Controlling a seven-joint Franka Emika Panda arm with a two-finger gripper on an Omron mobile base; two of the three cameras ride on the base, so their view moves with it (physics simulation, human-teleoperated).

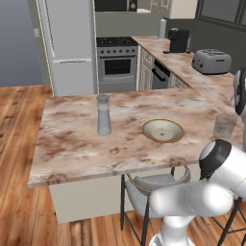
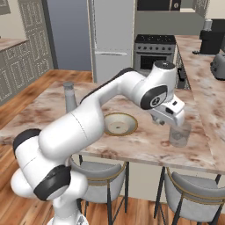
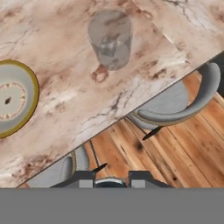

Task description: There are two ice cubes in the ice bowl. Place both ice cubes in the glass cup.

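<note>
The glass cup [image 3: 109, 38] is a short clear tumbler near the counter's front edge, also seen as the glass cup [image 2: 180, 134] and the glass cup [image 1: 225, 125]. One pale ice cube [image 3: 108, 46] lies inside it. My gripper [image 2: 172, 123] hangs just above and left of its rim. In the hand view my gripper [image 3: 110, 180] is open, with nothing held between its fingers. The ice bowl [image 1: 163, 130], beige with a golden rim, sits mid-counter with nothing visible inside; the ice bowl [image 3: 26, 94] is cut off at the left edge.
A tall grey-blue capped cylinder [image 1: 103, 115] stands left of the bowl. Grey stools [image 3: 175, 105] sit under the counter's front edge. A toaster [image 1: 211, 61] and a coffee machine [image 1: 178, 40] are on the side counter at the back right.
</note>
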